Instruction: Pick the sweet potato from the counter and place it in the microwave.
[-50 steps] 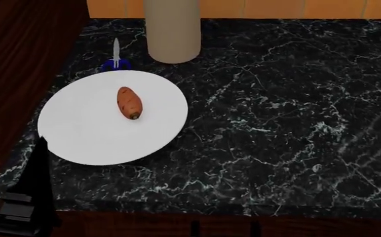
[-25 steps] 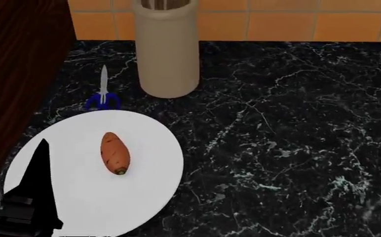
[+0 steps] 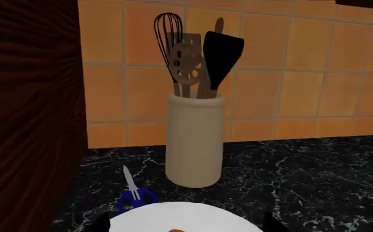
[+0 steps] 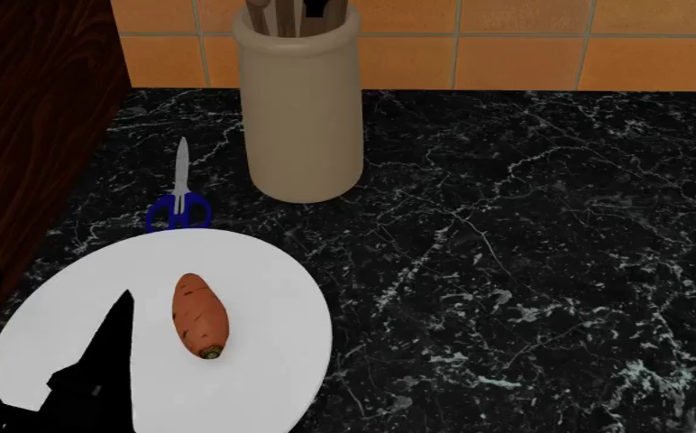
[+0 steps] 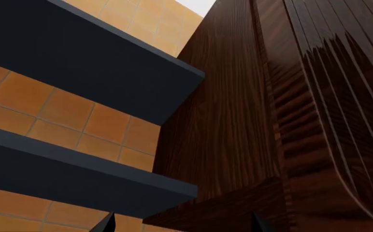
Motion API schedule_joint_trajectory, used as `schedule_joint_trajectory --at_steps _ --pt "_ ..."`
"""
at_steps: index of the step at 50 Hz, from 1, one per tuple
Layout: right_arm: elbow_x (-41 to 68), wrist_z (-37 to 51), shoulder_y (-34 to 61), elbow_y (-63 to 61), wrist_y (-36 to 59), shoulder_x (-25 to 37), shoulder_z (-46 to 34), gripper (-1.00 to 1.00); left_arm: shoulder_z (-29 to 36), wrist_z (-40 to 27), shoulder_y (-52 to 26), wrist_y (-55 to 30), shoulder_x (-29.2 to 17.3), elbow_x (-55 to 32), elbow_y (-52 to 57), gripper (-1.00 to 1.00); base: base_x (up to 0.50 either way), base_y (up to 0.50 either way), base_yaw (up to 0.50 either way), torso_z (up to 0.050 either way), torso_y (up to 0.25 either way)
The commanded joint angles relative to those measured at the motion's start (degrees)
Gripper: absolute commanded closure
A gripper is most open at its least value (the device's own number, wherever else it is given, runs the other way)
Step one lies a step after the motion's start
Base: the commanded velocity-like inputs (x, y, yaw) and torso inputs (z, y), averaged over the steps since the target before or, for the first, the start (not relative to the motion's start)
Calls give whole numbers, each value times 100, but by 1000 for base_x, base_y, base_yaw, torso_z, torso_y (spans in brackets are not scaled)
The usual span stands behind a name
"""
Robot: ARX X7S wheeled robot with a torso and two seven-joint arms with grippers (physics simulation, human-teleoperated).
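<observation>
Head view: one sweet potato, one plate, one scissors.

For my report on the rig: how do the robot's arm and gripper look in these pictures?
Little shows. In the head view the left gripper is a plain black, tapering, pointed shape, without visible markings or cables. Each wrist view shows only two small dark fingertips at its edge.

1. Even, moderately bright lighting is seen in every view; no light source is visible.
2. All renders are sharp, with no blur or edge distortion.
3. A glossy sheen is shown on the wood cabinet.
4. The white plate is rendered flat, nearly overexposed.
5. The black countertop is kept dark, its white veins crisp.
</observation>
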Motion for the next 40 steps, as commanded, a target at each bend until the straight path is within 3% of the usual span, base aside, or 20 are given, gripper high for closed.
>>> schedule_joint_trajectory --at_steps 1,8,17,33,40 --pt "-38 -252 -1 -1 -175 -322 -92 -100 -284 -1242 -1215 -1967 -151 -2538 -240 -100 0 0 0 0 0" --pt "-113 -289 -1 -1 -193 -392 -245 -100 -105 -3122 -2033 -2349 -186 -4775 -1345 -100 0 0 0 0 0" --pt "-242 70 -1 -1 -66 12 -515 -100 430 -3917 -2497 -2232 -219 -5558 -2345 -100 0 0 0 0 0" --pt "-335 439 0 -1 131 458 -706 -100 911 -3143 -2935 -2244 84 -4434 -3386 -100 0 0 0 0 0" --pt "-369 349 0 -1 105 361 -732 -100 1169 -2724 -3132 -2125 222 -3895 -3751 -100 0 0 0 0 0"
